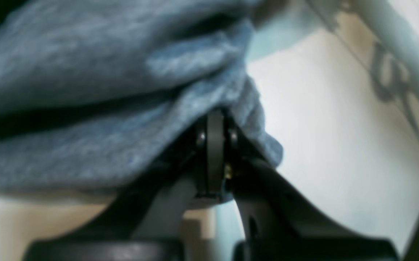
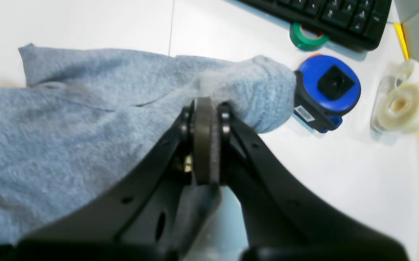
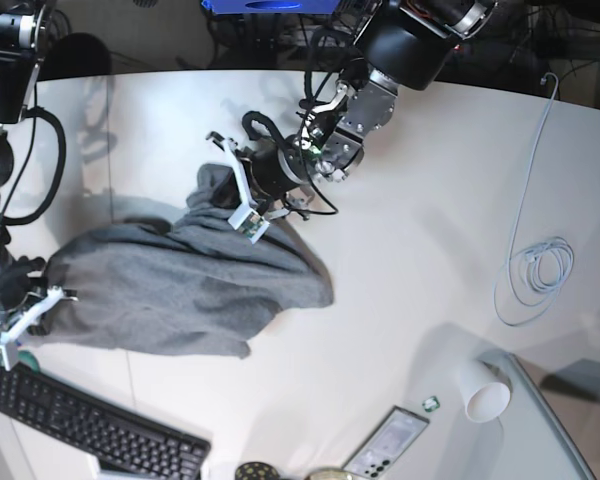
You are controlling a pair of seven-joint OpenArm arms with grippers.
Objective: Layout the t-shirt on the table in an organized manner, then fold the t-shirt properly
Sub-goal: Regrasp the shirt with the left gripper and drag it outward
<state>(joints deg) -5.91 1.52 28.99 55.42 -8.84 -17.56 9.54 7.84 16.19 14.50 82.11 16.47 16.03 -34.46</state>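
T-shirt: one grey t-shirt [image 3: 185,285] lies bunched and creased left of centre in the base view, spread from the left edge toward the middle of the white tabletop [image 3: 410,250], with one end lifted into a hump at upper centre.
Held ends: two. The raised hump at upper centre of the base view is pinched by the left gripper [image 3: 242,205]; the end at the far left edge is pinched by the right gripper [image 3: 42,300].
Left fingers: clenched on a fold of the cloth, which drapes over the fingers [image 1: 215,119] in the left wrist view; that view is blurred.
Right fingers: clenched on a rolled edge of the shirt in the right wrist view, the pads [image 2: 204,108] pressed together with fabric between them.
Close to the right grip: a blue round device [image 2: 327,90] just beside the held cloth, touching or nearly so; a green tape roll [image 2: 305,38]; a clear tape dispenser [image 2: 403,101]; a black keyboard [image 3: 90,425] at lower left of the base view.
Further off: one white cable [image 3: 535,270] coiled at right; one white paper cup [image 3: 483,392] lying at lower right; a phone-like slab [image 3: 390,440] at the bottom edge.
Arms: two.
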